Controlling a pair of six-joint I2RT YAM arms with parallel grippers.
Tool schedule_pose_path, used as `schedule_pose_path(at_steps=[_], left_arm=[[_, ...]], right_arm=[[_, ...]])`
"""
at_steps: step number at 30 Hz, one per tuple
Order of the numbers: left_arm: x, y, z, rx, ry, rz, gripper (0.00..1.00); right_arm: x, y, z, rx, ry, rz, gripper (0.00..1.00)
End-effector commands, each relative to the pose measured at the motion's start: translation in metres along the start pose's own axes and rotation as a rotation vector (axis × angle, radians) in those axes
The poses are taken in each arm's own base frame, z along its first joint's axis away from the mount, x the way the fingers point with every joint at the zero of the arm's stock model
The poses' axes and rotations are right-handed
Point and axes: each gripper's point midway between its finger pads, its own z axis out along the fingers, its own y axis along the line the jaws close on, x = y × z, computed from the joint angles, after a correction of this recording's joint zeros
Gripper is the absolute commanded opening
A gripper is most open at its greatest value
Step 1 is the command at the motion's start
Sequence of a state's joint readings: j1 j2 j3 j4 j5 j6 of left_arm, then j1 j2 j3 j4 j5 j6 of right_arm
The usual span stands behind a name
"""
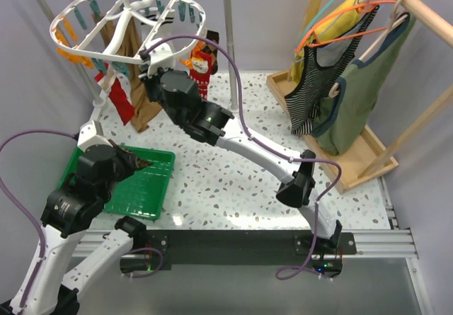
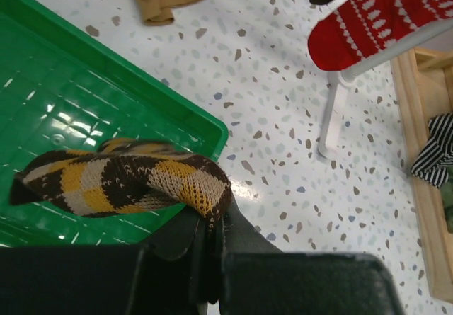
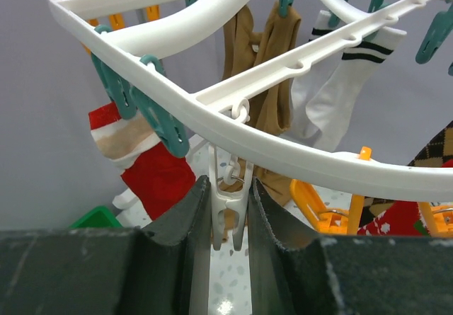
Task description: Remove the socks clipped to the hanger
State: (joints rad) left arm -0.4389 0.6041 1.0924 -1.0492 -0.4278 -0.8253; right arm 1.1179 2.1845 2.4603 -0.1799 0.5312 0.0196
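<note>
The white oval hanger [image 1: 71,44] hangs at the back left with orange and teal clips. Red socks [image 1: 120,101], long tan socks [image 1: 141,110] and another red one [image 1: 200,64] still hang from it. My left gripper [image 2: 212,219] is shut on a brown-and-yellow argyle sock [image 2: 127,180] and holds it over the green tray [image 2: 85,95]. My right gripper [image 3: 228,184] is under the hanger ring [image 3: 318,163], its fingers pressed on both sides of a white clip [image 3: 230,205] with nothing in it. Tan socks [image 3: 272,67], a white striped sock [image 3: 340,88] and a red sock [image 3: 152,170] hang behind.
The green tray [image 1: 152,187] lies at the front left. The white rack's upright pole [image 1: 228,39] stands behind my right arm, and its leg [image 2: 333,117] rests on the table. A wooden rack [image 1: 354,152] at the right holds a striped tank top [image 1: 318,81] and a green garment [image 1: 364,88].
</note>
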Motion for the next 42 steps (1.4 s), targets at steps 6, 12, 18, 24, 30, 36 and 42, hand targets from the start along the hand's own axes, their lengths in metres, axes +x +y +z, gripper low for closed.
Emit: schedule_pose_path(at_steps=[6,12,18,24,30,36,42], left_arm=[[0.003,0.020,-0.002,-0.024,-0.045,0.041,0.55],[0.001,0.018,0.000,-0.035,-0.039,0.056,1.00],[-0.016,-0.040,-0.016,0.276,-0.085,0.075,0.98],[-0.002,-0.068,-0.021,0.458,-0.052,0.067,0.93],[0.017,-0.077,-0.016,0.528,0.006,0.084,0.90],[0.026,-0.088,-0.017,0.604,0.028,0.099,0.87],[0.033,-0.093,-0.015,0.635,0.054,0.102,0.86]], right_arm=[[-0.027,-0.004,-0.018,-0.035,-0.010,0.052,0.24],[-0.014,0.004,-0.026,-0.073,0.051,0.064,0.53],[0.002,0.005,-0.047,-0.108,0.152,0.102,0.72],[0.021,-0.010,-0.081,-0.109,0.278,0.084,0.85],[0.061,-0.040,-0.115,-0.078,0.363,0.038,0.95],[0.096,-0.107,-0.114,-0.009,0.426,0.072,0.95],[0.112,-0.159,-0.081,0.004,0.431,0.075,0.95]])
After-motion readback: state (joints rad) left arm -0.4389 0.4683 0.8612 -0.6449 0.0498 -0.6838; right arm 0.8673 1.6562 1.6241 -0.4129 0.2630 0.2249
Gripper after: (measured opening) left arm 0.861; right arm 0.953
